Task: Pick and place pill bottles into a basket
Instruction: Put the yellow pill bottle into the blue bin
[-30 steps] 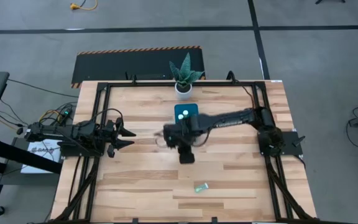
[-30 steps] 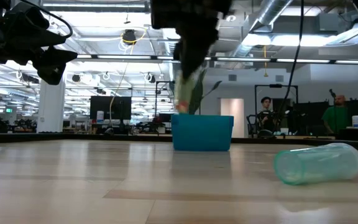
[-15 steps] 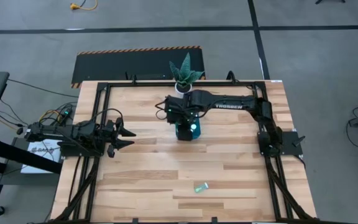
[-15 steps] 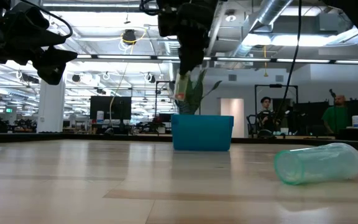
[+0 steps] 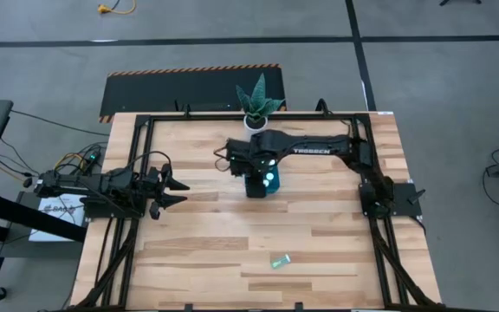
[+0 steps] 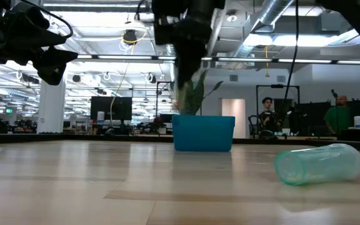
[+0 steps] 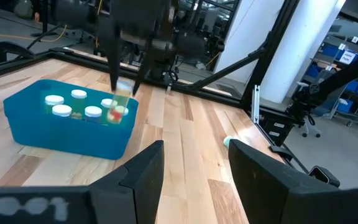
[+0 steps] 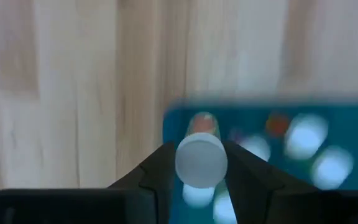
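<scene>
Right hand (image 8: 201, 167) over the teal basket (image 5: 261, 184), just above its near corner, fingers (image 8: 157, 171) pressed on either side of one pill bottle (image 8: 201, 162), white cap toward the wrist camera. From the left wrist view, same bottle (image 7: 120, 99) hanging between two thin dark fingers just over the basket rim (image 7: 67, 134), clear body with something red and yellow inside, edges smeared. In the high view, most of the basket covered by the right arm; only a teal patch and a pale green dot showing beside the wrist.

Inside the basket, several white-capped pill bottles (image 7: 73, 106) standing close together, four or five countable from the left wrist view, the rest hidden behind the wall or blurred. In the right wrist view, only soft pale discs and a red blot on teal.

Low view: basket (image 6: 203, 133) as a blue box far across the tabletop (image 6: 105, 181), contents hidden behind its wall, right arm coming down from above as a dark blur, held bottle hard to pick out against the plant leaves (image 6: 195, 94) behind.

One clear greenish bottle (image 6: 319, 164) lying on its side on the tabletop, well apart from the basket, near the front edge (image 5: 281, 260); cap end not clear.

Left hand (image 5: 177, 191) at the left side of the tabletop, well away from the basket, fingers (image 7: 143, 171) spread apart around nothing.

Potted plant (image 5: 257, 106) at the far edge, just behind the basket. People in the room beyond, small and indistinct.
</scene>
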`<action>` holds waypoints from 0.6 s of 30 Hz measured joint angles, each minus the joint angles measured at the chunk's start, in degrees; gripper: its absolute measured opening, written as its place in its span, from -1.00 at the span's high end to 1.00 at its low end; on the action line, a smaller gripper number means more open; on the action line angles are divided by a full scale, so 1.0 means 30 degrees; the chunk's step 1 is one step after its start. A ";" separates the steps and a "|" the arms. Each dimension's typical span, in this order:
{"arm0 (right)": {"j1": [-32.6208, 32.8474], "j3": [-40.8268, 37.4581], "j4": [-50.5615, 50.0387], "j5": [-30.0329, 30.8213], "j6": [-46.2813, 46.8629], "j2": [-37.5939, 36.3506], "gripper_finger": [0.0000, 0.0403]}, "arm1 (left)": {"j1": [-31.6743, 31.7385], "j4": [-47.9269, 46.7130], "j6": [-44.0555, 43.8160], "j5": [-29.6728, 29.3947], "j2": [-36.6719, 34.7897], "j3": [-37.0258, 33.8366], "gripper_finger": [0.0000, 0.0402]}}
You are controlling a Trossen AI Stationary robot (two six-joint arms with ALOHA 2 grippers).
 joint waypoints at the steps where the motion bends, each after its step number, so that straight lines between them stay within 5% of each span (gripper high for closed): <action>1: -0.0032 -0.0090 -0.0728 0.0001 -0.0015 0.0160 0.42 | -0.0001 0.0003 0.0000 -0.0002 0.0000 0.0003 0.16; 18: -0.0090 -0.0108 -0.0171 -0.0433 -0.0459 0.2086 0.38 | -0.0003 0.0003 0.0000 -0.0007 0.0000 0.0003 0.16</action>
